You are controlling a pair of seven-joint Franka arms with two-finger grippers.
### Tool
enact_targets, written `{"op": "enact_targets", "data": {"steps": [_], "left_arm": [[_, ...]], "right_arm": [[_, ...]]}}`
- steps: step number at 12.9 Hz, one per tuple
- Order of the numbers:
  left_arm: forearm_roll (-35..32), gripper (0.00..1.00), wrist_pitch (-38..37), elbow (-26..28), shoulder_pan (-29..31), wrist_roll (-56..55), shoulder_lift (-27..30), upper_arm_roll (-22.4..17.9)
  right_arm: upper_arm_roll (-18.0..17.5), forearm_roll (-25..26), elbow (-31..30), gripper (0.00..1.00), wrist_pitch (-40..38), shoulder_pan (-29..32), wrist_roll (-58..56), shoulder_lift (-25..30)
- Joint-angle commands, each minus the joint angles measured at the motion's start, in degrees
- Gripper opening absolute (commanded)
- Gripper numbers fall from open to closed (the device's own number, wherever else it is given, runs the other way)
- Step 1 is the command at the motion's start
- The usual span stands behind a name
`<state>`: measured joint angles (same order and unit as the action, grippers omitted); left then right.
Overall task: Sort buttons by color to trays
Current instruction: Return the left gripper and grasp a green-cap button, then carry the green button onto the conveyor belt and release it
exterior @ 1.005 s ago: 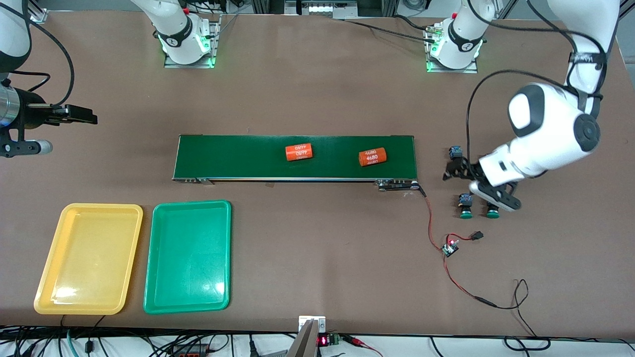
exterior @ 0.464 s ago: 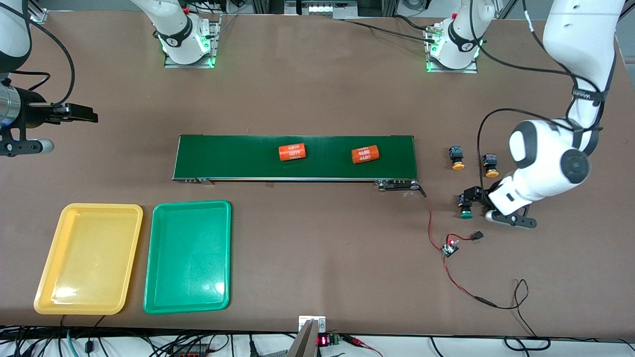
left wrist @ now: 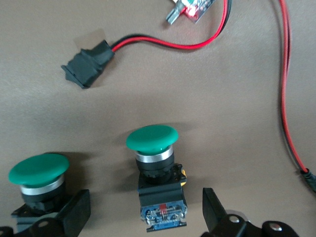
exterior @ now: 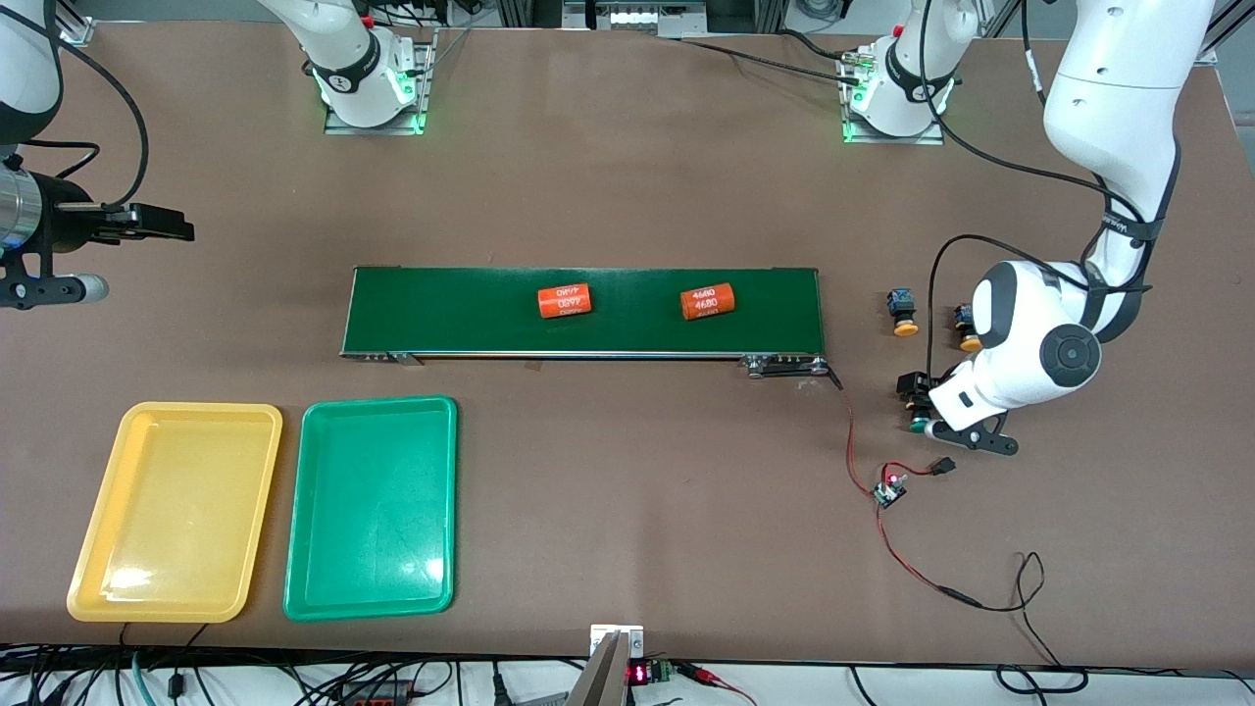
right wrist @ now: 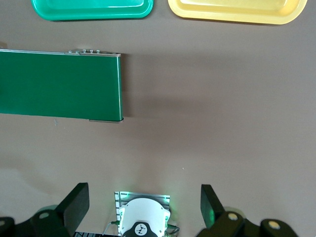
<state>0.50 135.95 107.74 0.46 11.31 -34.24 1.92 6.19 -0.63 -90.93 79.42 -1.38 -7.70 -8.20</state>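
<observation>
Two green-capped buttons lie on the table past the belt's end, toward the left arm's end. My left gripper (left wrist: 145,215) (exterior: 914,397) is low over one green button (left wrist: 152,140), open, its fingers apart from the black-and-blue body on both sides. The second green button (left wrist: 38,170) lies just outside one finger. Two yellow-orange buttons (exterior: 903,312) (exterior: 967,331) lie farther from the front camera, one partly hidden by the arm. The yellow tray (exterior: 176,510) and green tray (exterior: 373,505) sit side by side toward the right arm's end. My right gripper (exterior: 181,230) (right wrist: 143,210) waits there, open and holding nothing.
A long dark-green conveyor belt (exterior: 588,312) carries two orange cylinders (exterior: 565,301) (exterior: 708,301). A small circuit board (exterior: 890,490) with red and black wires and a black connector (left wrist: 89,64) lies close to the green buttons, nearer the front camera.
My left arm swung from over the yellow-orange buttons to the green ones and lowered, staying open. Both cylinders drifted along the belt toward the right arm's end. The right arm stayed still.
</observation>
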Motion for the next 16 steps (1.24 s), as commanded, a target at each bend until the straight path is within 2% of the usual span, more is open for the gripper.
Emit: {"op": "enact_targets", "data": {"steps": [1, 3, 4, 5, 7, 9, 11, 15, 16], "left_arm": [[-1.1, 1.0, -0.2, -1.4, -1.3, -0.8, -1.2, -0.9], [-1.0, 0.97, 0.0, -1.4, -1.3, -1.3, -1.6, -0.8], [-1.0, 0.86, 0.1, -1.4, -1.3, -0.4, -2.1, -0.8], [-1.0, 0.64, -0.1, -1.3, -1.4, -0.5, -2.2, -0.7], [-1.0, 0.45, -0.4, -1.3, -1.5, -0.5, -2.2, -0.7], [-1.0, 0.32, -0.5, -1.6, -1.5, -0.9, -1.5, -0.5], [-1.2, 0.27, -1.8, -1.7, -1.4, -0.3, 0.2, -0.1], [-1.0, 0.24, -17.9, -4.5, -0.9, -2.7, 5.4, 3.7], [-0.9, 0.24, -23.7, -5.0, -0.5, -4.6, 6.5, 6.0]], "right_arm": [[-0.2, -0.9, 0.4, 1.0, -0.9, 0.6, -1.2, -0.2], [-0.2, -0.9, 0.4, 1.0, -0.9, 0.6, -1.3, -0.2], [-0.2, -0.9, 0.4, 1.0, -0.9, 0.6, -1.4, -0.2], [-0.2, -0.9, 0.4, 1.0, -0.9, 0.6, -1.4, -0.1], [-0.2, -0.9, 0.4, 1.0, -0.9, 0.6, -1.4, -0.2], [-0.2, -0.9, 0.4, 1.0, -0.9, 0.6, -1.4, -0.2], [-0.2, -0.9, 0.4, 1.0, -0.9, 0.6, -1.4, -0.2], [-0.2, -0.9, 0.4, 1.0, -0.9, 0.6, -1.4, -0.2], [-0.2, -0.9, 0.4, 1.0, -0.9, 0.6, -1.4, -0.2]]}}
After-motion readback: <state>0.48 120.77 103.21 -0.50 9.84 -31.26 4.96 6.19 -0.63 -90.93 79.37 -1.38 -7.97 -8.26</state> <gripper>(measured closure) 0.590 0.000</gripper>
